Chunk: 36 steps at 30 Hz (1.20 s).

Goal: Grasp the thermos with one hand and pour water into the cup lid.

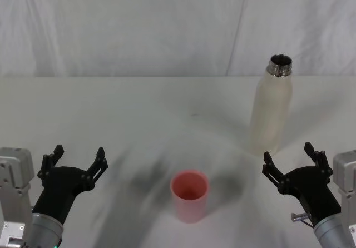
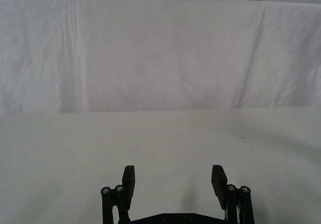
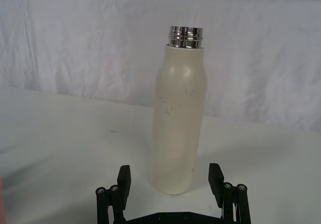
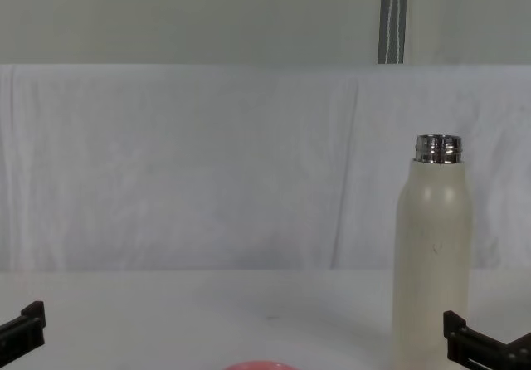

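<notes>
Head view: thermos upright, uncapped | cup lid near-centre | both end effectors wide open, empty

No legible text, label or number anywhere.

thermos: cream-white body, shiny steel neck | cup lid: plain pink | left tool, right tool: black | table: white | backdrop cloth: white
</notes>
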Motion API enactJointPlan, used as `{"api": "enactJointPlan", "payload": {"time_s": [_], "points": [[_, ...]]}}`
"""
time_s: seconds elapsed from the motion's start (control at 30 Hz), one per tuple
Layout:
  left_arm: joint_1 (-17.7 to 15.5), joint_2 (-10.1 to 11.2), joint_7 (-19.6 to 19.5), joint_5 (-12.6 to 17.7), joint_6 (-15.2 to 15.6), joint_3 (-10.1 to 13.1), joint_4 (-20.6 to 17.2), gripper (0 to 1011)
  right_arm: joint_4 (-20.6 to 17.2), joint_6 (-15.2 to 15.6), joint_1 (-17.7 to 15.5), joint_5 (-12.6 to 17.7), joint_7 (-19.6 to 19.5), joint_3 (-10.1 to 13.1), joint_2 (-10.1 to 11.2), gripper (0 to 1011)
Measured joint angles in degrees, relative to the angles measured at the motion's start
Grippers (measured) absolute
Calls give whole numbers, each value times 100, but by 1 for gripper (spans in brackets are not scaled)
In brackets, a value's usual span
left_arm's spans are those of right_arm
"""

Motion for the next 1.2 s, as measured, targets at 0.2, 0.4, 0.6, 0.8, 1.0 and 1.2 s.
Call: {"api": "enactJointPlan", "payload": {"time_s": [0.2,0.4,0.6,0.8,1.0,1.2], "points": [[0,0,0,0,0,0,0,1001,0,0,0,0,0,0,0,1000],[0,0,0,0,0,0,0,1001,0,0,0,0,0,0,0,1000],[0,0,0,0,0,0,0,1001,0,0,0,0,0,0,0,1000],[0,0,0,0,0,0,0,1001,0,0,0,0,0,0,0,1000],[0,0,0,0,0,0,0,1001,0,0,0,0,0,0,0,1000],[0,0,0,0,0,0,0,1001,0,0,0,0,0,0,0,1000]]}}
